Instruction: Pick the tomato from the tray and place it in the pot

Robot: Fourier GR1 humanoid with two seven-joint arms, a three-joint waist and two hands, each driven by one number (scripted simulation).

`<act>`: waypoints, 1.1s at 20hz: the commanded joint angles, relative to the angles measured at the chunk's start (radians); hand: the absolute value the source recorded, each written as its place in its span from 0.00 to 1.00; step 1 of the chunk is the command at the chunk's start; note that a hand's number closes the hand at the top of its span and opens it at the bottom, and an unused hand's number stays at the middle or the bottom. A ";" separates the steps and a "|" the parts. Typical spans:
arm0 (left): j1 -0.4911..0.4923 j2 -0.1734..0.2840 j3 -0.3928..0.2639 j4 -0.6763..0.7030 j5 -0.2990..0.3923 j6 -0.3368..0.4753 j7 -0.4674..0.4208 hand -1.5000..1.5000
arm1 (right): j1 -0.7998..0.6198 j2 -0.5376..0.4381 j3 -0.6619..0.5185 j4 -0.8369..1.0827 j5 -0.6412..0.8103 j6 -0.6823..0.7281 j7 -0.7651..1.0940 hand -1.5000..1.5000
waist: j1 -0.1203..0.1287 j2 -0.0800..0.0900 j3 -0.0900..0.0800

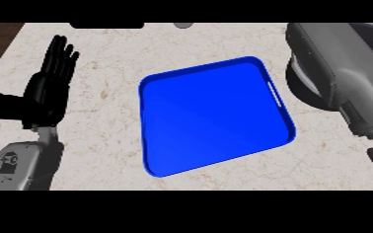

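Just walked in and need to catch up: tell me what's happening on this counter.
A blue tray lies on the marble counter with nothing on it; no tomato shows anywhere in view. The left hand rests open at the view's left, fingers up, touching nothing. The right forearm reaches across the right edge over a dark round thing, probably the pot, which it mostly hides. The right hand itself is not visible, so whether it holds the tomato cannot be told.
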 commanded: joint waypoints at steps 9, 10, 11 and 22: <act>0.008 -0.001 0.028 0.054 -0.011 -0.011 -0.029 0.50 | 0.326 -0.168 -0.092 -0.288 -0.049 -0.036 -0.010 1.00 | -0.031 -0.004 0.001; 0.020 0.015 0.034 -0.031 -0.003 -0.009 0.005 0.50 | 0.368 -0.159 -0.097 -0.312 -0.045 -0.075 -0.016 1.00 | -0.016 -0.002 0.001; 0.072 -0.011 0.014 -0.031 -0.006 -0.020 -0.028 0.50 | 0.397 -0.176 -0.108 -0.357 -0.059 -0.036 -0.017 1.00 | -0.019 -0.004 0.001; -0.004 -0.035 0.016 -0.019 -0.026 -0.004 0.010 0.50 | 0.496 -0.269 -0.289 -0.193 -0.198 -0.065 -0.301 1.00 | 0.015 0.012 0.002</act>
